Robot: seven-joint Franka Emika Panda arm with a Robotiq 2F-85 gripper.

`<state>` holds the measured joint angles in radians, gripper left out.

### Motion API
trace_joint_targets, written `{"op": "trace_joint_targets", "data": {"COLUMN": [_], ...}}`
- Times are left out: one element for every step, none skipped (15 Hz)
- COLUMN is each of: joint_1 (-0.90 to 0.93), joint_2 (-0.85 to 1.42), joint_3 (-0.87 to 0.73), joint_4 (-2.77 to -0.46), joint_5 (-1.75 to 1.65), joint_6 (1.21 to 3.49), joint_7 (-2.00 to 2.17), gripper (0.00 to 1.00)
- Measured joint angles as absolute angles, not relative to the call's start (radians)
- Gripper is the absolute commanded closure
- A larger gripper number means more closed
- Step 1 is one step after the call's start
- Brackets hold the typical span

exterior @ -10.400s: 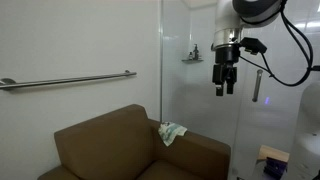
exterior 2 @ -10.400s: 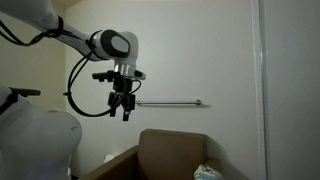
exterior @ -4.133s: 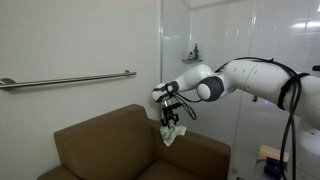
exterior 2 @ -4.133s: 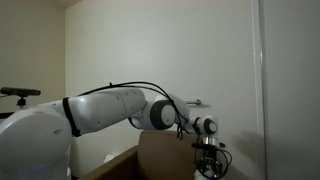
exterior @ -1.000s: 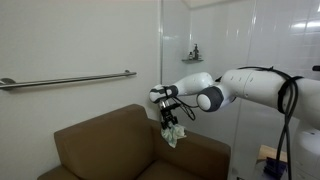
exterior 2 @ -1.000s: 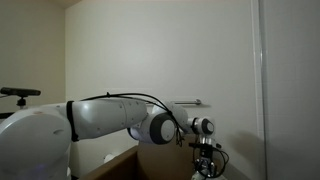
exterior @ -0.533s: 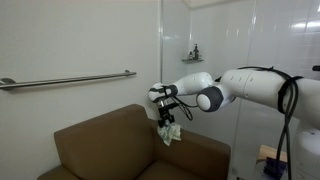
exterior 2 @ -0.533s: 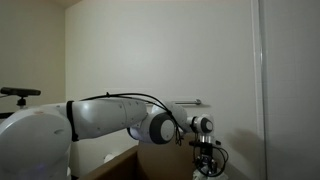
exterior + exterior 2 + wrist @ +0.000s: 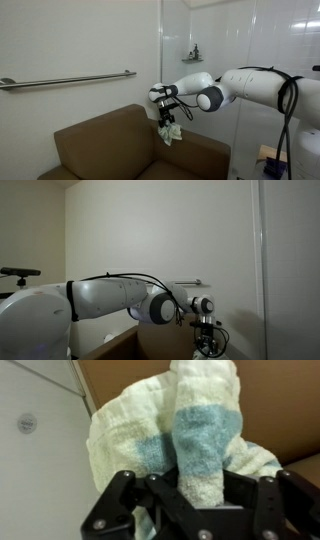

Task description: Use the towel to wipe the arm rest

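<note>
A pale cream towel with blue-green bands [image 9: 190,430] fills the wrist view, bunched between the black fingers [image 9: 265,500] of my gripper [image 9: 196,488], which is shut on it. In an exterior view the gripper [image 9: 166,120] hangs at the back end of the brown couch's arm rest [image 9: 200,147], with the towel [image 9: 171,132] drooping below it onto the arm rest. From the opposite side the gripper [image 9: 206,343] sits low at the frame's bottom edge above the couch back [image 9: 165,335]; a bit of the towel shows under it there.
A metal grab bar [image 9: 65,80] runs along the wall above the couch [image 9: 105,140]. A glass shower panel [image 9: 200,70] with a small shelf [image 9: 192,55] stands right behind the arm rest. The white wall [image 9: 40,470] is close beside the towel.
The gripper and towel shifted slightly toward the couch back over the last second, and the gripper is still moving. Several seconds earlier the arm came down from high above to the towel.
</note>
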<state>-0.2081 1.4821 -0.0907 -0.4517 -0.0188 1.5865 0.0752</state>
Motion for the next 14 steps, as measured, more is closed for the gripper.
{"op": "trace_joint_targets", "data": {"joint_1": [-0.206, -0.204, -0.2, -0.194, -0.188, -0.181, -0.173, -0.165, -0.156, -0.147, -0.138, -0.133, -0.131, -0.132], "joint_2": [1.482, 1.482, 1.482, 1.482, 1.482, 1.482, 1.483, 1.484, 1.486, 1.487, 1.488, 1.489, 1.489, 1.489], "joint_3": [-0.1, -0.109, -0.118, -0.127, -0.135, -0.142, -0.15, -0.158, -0.167, -0.179, -0.192, -0.2, -0.202, -0.202], "joint_4": [-0.457, -0.464, -0.473, -0.483, -0.492, -0.501, -0.509, -0.517, -0.522, -0.529, -0.535, -0.54, -0.542, -0.544], "joint_5": [-0.022, -0.025, -0.027, -0.028, -0.029, -0.031, -0.032, -0.033, -0.037, -0.044, -0.052, -0.062, -0.069, -0.069], "joint_6": [1.629, 1.679, 1.734, 1.797, 1.861, 1.926, 1.996, 2.064, 2.129, 2.19, 2.251, 2.295, 2.316, 2.319], "joint_7": [0.097, 0.115, 0.129, 0.138, 0.147, 0.153, 0.164, 0.175, 0.189, 0.206, 0.229, 0.252, 0.269, 0.275], "gripper": [0.93, 0.95, 0.95, 0.98, 0.96, 0.95, 0.95, 0.94, 0.95, 0.94, 0.95, 0.95, 0.95, 0.95]}}
